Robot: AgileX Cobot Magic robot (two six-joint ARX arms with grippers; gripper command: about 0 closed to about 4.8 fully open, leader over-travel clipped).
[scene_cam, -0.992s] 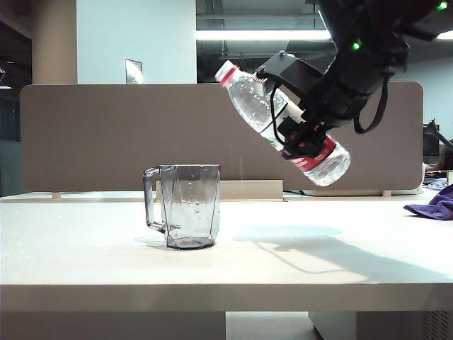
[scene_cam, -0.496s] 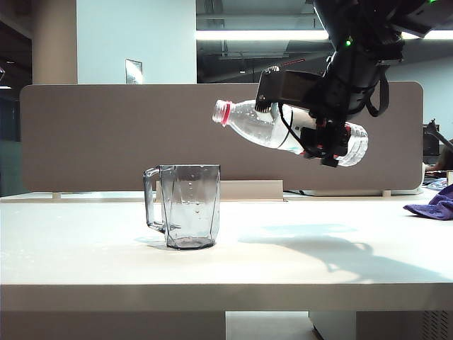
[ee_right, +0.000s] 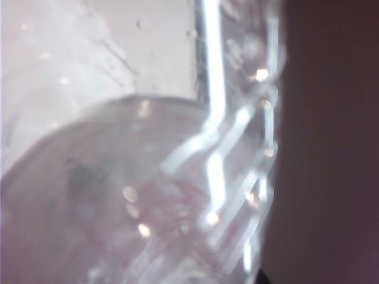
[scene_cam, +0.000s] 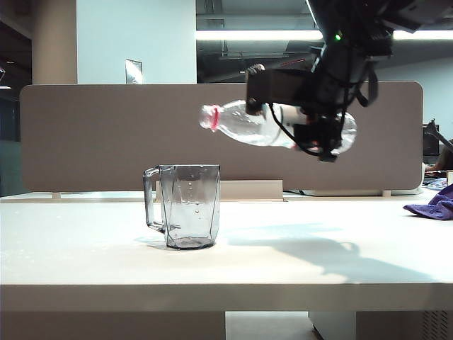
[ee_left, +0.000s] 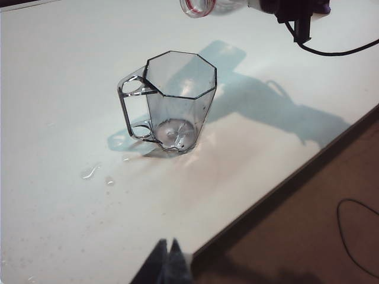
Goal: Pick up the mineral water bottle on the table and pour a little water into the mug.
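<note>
The mineral water bottle [scene_cam: 262, 129] hangs almost level in the air, its red-ringed mouth pointing left and slightly up. My right gripper [scene_cam: 313, 134] is shut on its labelled body, and the clear, blurred bottle [ee_right: 148, 177] fills the right wrist view. The smoky-grey mug [scene_cam: 187, 205] stands upright on the white table [scene_cam: 318, 269], below and left of the bottle's mouth. I see no stream of water. In the left wrist view, the mug [ee_left: 174, 100] sits with the bottle's mouth [ee_left: 200, 6] above its far side. My left gripper [ee_left: 167, 260] is shut and empty, near the table's edge.
A purple cloth [scene_cam: 433, 204] lies at the table's right end. A few water drops [ee_left: 89, 173] sit on the table beside the mug's handle. A grey partition [scene_cam: 92, 134] runs behind the table. The table's front edge [ee_left: 278, 189] passes close to my left gripper.
The bottle has tipped from a neck-up slant to almost level. Its mouth has dropped and shifted left towards the mug. The right wrist has rolled; the mug has stayed put.
</note>
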